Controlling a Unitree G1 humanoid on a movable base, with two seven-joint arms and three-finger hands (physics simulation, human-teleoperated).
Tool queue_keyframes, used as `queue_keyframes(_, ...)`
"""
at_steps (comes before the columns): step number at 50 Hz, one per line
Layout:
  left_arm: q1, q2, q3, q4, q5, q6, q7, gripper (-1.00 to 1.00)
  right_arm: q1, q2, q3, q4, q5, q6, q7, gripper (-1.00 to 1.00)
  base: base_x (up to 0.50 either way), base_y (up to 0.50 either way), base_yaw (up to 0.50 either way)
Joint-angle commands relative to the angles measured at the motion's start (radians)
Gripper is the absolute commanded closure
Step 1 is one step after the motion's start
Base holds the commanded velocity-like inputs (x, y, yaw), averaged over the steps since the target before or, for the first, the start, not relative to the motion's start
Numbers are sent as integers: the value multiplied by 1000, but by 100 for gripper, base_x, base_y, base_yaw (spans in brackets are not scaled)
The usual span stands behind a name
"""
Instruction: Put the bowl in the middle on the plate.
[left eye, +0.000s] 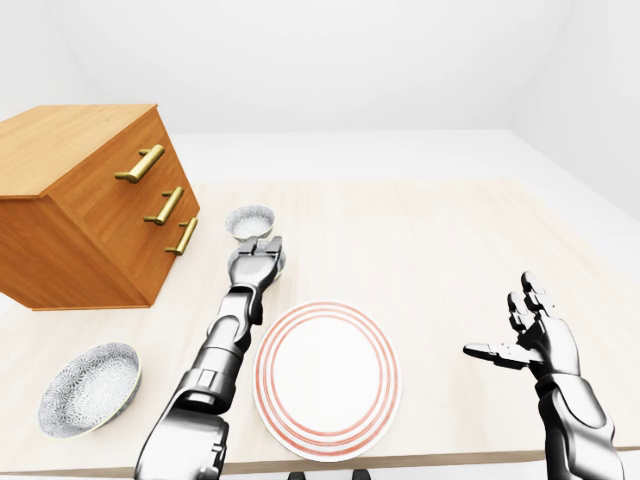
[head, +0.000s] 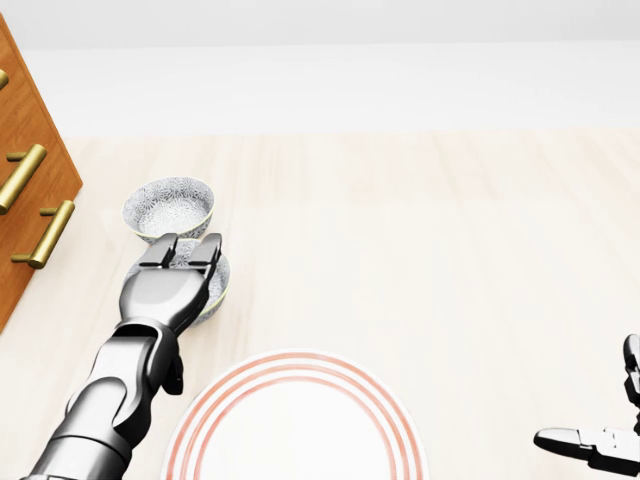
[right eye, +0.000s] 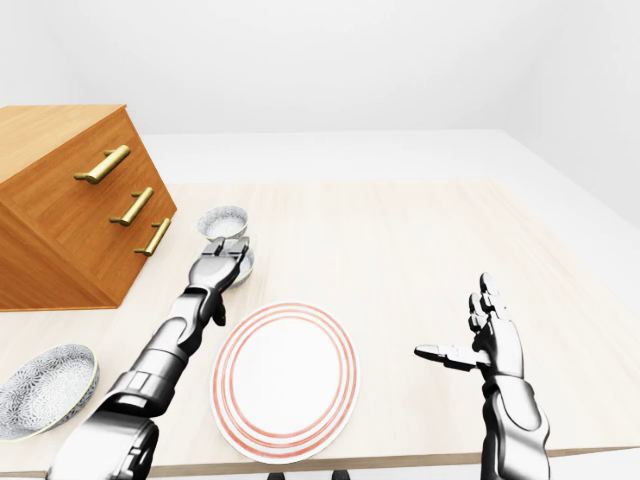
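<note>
Three patterned bowls stand at the left of the table. The middle bowl (head: 221, 279) lies mostly hidden under my left hand (head: 185, 245), whose fingers stretch flat over its rim, open, not closed round it. The far bowl (head: 168, 206) stands just beyond the fingertips, apart from them. The white plate (head: 300, 430) with red rings lies at the bottom of the head view, right of my left forearm, with nothing on it. My right hand (left eye: 520, 335) hovers open over the table's right side, far from the plate.
A wooden dresser (left eye: 90, 210) with brass handles stands on the table's left part, close to the bowls. The third bowl (left eye: 88, 388) sits near the table's lower left corner in the left-eye view. Bare tabletop spans the middle and right.
</note>
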Motion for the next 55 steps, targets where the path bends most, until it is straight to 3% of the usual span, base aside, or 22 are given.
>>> queue_keyframes(1,6,3,2,-14,3,3,-10,-100,-8,-4,2,17,-2,-7,-2,-100,0,0,0)
queue_keyframes(19,11,2,1,-5,2,8,-14,-100,4,2,-1,5,-2,-8,3,-100,0,0,0)
queue_keyframes(27,-12,7,0,46,2,8,-2,-100,8,6,-4,-26,-3,17,3,-100,0,0,0)
queue_keyframes(35,-14,6,-3,57,-1,9,-1,-100,1,2,-2,6,-4,-7,3,-100,0,0,0)
queue_keyframes(55,-18,2,-8,77,-2,7,4,-100,5,1,-1,-4,-1,0,2,-100,0,0,0)
